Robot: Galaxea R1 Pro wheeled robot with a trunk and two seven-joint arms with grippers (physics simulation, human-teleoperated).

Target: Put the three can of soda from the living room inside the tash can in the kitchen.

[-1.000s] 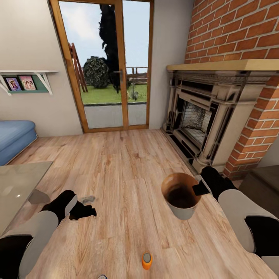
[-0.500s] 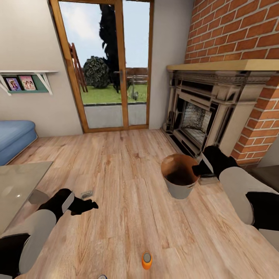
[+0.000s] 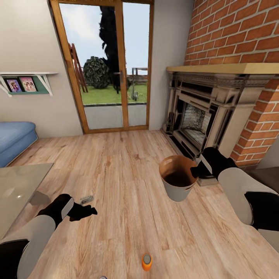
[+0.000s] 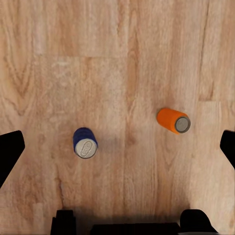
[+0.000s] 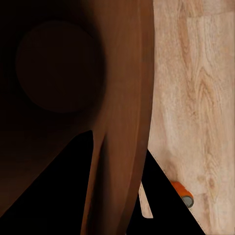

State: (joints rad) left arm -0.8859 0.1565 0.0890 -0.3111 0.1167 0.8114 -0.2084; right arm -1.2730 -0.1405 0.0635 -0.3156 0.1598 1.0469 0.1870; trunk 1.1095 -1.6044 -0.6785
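In the head view the grey tash can (image 3: pixel 177 188), copper-brown inside, hangs a little above the wood floor in front of the fireplace. My right gripper (image 3: pixel 196 171) is shut on its rim. The right wrist view looks into its dark inside (image 5: pixel 58 73), with the rim between the fingers. An orange can of soda (image 3: pixel 146 262) stands on the floor near the view's lower edge. My left gripper (image 3: pixel 85 212) hovers open above the floor. Below it the left wrist view shows a dark blue can (image 4: pixel 85 143) and the orange can (image 4: pixel 174 120), both between the spread fingers (image 4: pixel 10 154).
An ornate fireplace (image 3: pixel 201 116) and brick column (image 3: pixel 248 35) stand at the right. A glass table (image 3: pixel 19 186) and blue sofa (image 3: pixel 13 137) are at the left. Glass doors (image 3: pixel 104 66) lie ahead. The small grey piece beyond my left fingers is part of the gripper.
My right arm has carried the tash can a little farther from me, toward the fireplace. The left gripper has stayed nearly in place, and the cans have not moved.
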